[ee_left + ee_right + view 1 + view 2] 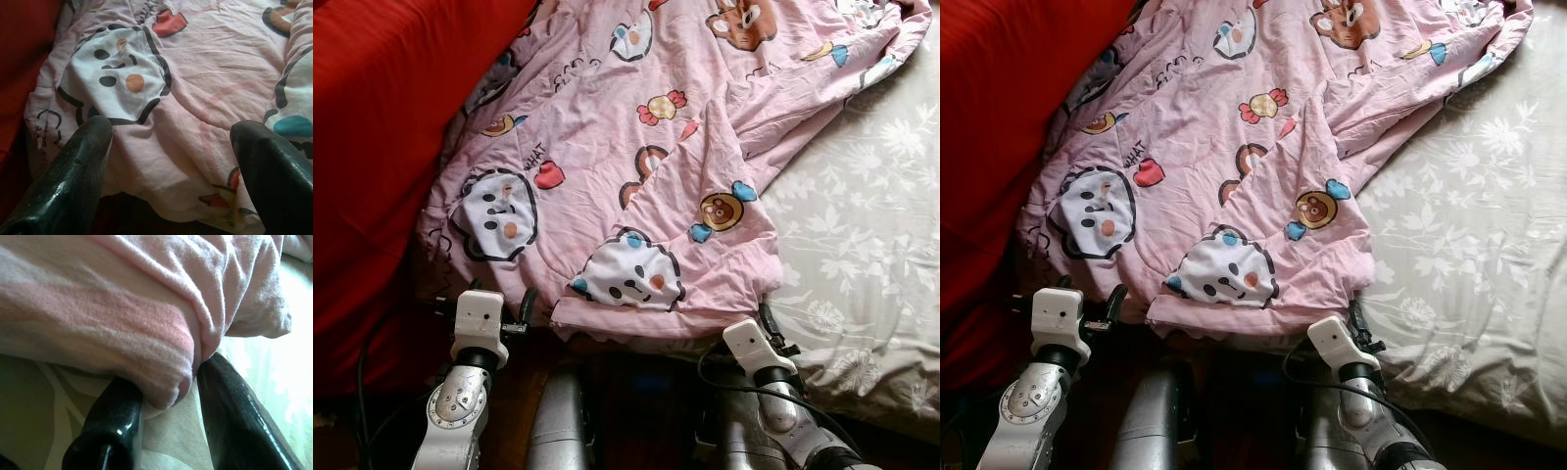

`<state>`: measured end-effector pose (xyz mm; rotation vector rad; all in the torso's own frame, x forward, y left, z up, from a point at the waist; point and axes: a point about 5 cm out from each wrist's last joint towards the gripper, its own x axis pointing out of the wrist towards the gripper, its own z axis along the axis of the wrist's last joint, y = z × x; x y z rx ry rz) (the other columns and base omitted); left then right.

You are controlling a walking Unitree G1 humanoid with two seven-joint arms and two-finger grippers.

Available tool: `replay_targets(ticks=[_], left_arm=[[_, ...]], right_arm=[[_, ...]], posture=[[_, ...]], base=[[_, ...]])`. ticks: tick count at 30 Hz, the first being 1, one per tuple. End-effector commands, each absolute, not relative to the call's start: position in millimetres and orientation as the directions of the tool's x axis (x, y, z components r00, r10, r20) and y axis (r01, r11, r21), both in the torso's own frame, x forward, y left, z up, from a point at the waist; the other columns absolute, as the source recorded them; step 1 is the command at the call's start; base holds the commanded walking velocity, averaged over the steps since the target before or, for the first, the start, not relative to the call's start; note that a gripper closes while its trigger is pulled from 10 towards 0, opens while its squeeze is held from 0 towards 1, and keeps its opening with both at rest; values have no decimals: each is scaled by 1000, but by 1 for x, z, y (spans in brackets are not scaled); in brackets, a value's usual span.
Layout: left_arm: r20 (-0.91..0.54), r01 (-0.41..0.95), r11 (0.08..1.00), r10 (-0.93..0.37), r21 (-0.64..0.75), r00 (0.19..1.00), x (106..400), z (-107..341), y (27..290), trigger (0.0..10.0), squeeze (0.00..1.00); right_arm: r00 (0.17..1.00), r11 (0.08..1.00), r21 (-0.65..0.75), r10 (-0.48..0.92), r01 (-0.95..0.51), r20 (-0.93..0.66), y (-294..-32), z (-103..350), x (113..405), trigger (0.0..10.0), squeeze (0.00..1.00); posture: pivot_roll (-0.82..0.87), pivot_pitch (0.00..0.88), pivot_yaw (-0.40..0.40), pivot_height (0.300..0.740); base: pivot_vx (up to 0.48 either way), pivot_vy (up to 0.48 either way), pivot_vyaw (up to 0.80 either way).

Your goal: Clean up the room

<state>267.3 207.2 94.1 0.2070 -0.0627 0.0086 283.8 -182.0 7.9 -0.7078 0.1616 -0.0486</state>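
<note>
**Operator:** While the pink cartoon-print quilt [636, 166] lies rumpled across the bed, its near hem hanging over the edge just ahead of me, I'd say I'm at the step of taking hold of that hem to straighten it. It sits on the grey floral sheet [862, 255], with the red cover [382, 147] bunched beside it on my left.

**Observer:** Are both grippers on it?

**Operator:** No. My right gripper [168, 396] has a fold of the hem's corner pinched between its two fingers, down where the quilt meets the sheet. My left gripper [168, 147] has its fingers spread wide, poised just short of the hem's left end, nothing between them.

**Observer:** So what next?

**Operator:** I judge the left needs to ease forward and close on the edge. Then both can lift and draw the quilt flat together, without the right slipping off.
</note>
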Motion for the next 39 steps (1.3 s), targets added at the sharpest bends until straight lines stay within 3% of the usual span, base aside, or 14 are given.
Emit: replay_targets(ticks=[1,13,24,27,31,39], left_arm=[[6,-34,977,34,210,999,261,80,214,10000,0],[-3,-58,975,61,213,998,278,77,219,10000,0],[-25,-68,978,74,197,997,299,68,218,10000,0],[-52,-72,979,83,190,995,298,61,220,10000,0],[-77,-80,979,96,188,992,296,54,222,10000,0],[-126,-103,978,127,179,984,292,40,229,10000,0]], right_arm=[[976,761,-648,-128,-19,-179,-187,-3,273,0,0],[977,781,-613,-205,122,-67,-204,23,294,0,0],[978,875,-438,-177,208,110,-206,58,308,0,0],[980,932,-306,-178,197,88,-204,57,307,0,0],[986,956,-243,-155,167,69,-201,55,305,0,0],[988,969,-207,148,-137,43,-180,59,301,0,0]], posture=[[139,384,42,631],[100,268,20,631],[33,145,0,631],[17,117,-4,631],[11,95,-7,631],[4,51,-24,631]], base=[[0,0,0],[0,0,0],[0,0,0],[0,0,0],[0,0,0],[0,0,0]])
